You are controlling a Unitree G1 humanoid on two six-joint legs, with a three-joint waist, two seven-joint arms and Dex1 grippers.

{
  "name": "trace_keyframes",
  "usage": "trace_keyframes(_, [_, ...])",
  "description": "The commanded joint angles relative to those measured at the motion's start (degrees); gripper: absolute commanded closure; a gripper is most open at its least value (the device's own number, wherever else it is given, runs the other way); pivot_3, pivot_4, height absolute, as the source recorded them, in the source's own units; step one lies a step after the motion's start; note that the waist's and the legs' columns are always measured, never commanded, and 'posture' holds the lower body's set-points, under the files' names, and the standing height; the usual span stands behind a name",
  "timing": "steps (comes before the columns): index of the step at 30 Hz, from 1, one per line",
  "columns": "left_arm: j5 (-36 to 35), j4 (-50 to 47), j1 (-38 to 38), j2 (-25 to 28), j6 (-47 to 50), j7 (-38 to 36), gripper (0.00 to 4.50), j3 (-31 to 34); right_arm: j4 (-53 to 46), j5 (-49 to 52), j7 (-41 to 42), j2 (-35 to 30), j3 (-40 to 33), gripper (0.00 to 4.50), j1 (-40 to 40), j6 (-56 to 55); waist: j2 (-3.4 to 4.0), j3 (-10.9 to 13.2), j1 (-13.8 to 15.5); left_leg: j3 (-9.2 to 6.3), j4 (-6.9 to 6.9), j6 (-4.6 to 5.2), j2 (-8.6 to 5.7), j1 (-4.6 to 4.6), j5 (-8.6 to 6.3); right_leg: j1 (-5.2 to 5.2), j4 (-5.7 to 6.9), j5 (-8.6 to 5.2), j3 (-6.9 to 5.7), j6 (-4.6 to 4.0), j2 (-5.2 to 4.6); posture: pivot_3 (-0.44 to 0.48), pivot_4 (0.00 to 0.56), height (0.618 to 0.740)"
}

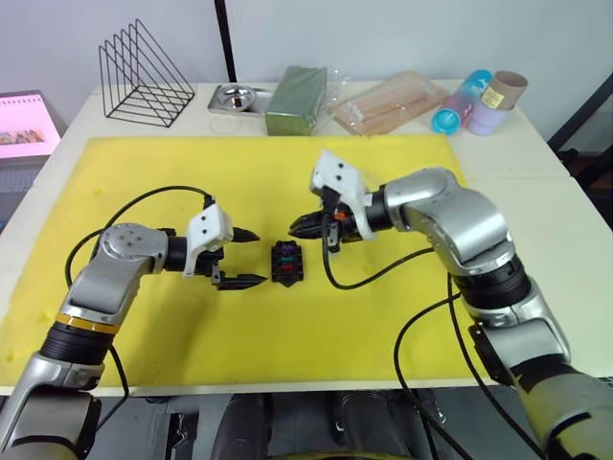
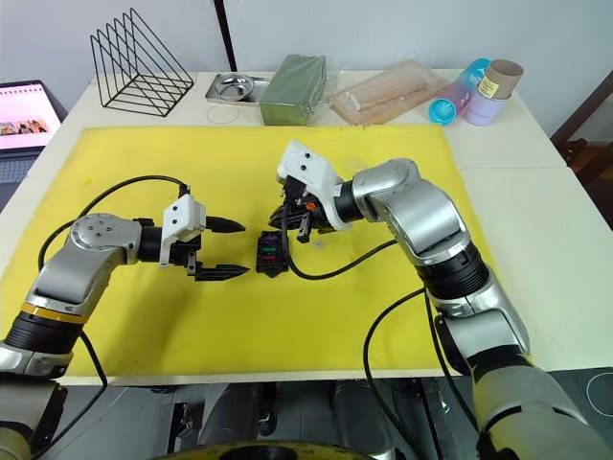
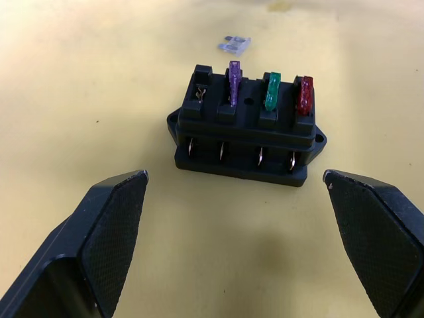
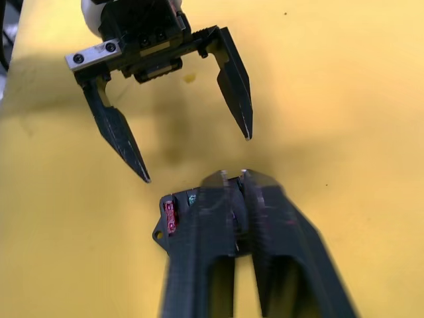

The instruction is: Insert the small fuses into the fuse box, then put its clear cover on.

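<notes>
While the fuse box sits on the yellow mat holding 3 fuses, the left gripper gapes beside it, the right gripper pinched shut above, a loose fuse just behind

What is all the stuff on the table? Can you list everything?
Fuse box: one, black, middle of the mat.
Fuses in the box: three, purple, green, red; one slot empty.
Loose fuse: one, greyish-purple, on the mat just beyond the box.
Foam mat: one, yellow, covering the table.
Wire rack: one, black, far left.
Metal tray: one, silver, far edge.
Green block: one, beside the tray.
Clear bag of sticks: one, far edge.
Cups: blue one lying, lilac one upright with a brown one in its top, far right.
Left gripper: fingers open, left of the box.
Right gripper: fingers shut, over the box.
</notes>
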Motion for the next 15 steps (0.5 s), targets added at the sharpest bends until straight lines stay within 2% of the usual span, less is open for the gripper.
trace_keyframes(1, [-0.7, -0.8, -0.7, 0.2, -0.5, 0.2, 0.00, 1.7, -1.5, 1.5, -2.3, 1.8, -1.3, 4.49, 2.0, -3.9, 0.00, 0.0, 0.0, 0.00, 0.00, 0.00, 0.00, 0.00, 0.00, 0.00, 0.00, 0.00, 0.00, 0.00, 0.01, 0.000, 0.150, 0.740])
trace_keyframes(15, [-0.6, -0.7, -0.1, 0.4, -0.8, 0.4, 0.00, 1.9, 3.0, 3.5, -4.6, 4.0, -0.8, 4.49, 6.6, -9.9, 0.00, 0.0, 0.1, 0.01, 0.01, 0.00, 0.00, 0.00, 0.00, 0.01, 0.00, 0.00, 0.00, 0.00, 0.01, 0.000, 0.150, 0.740])
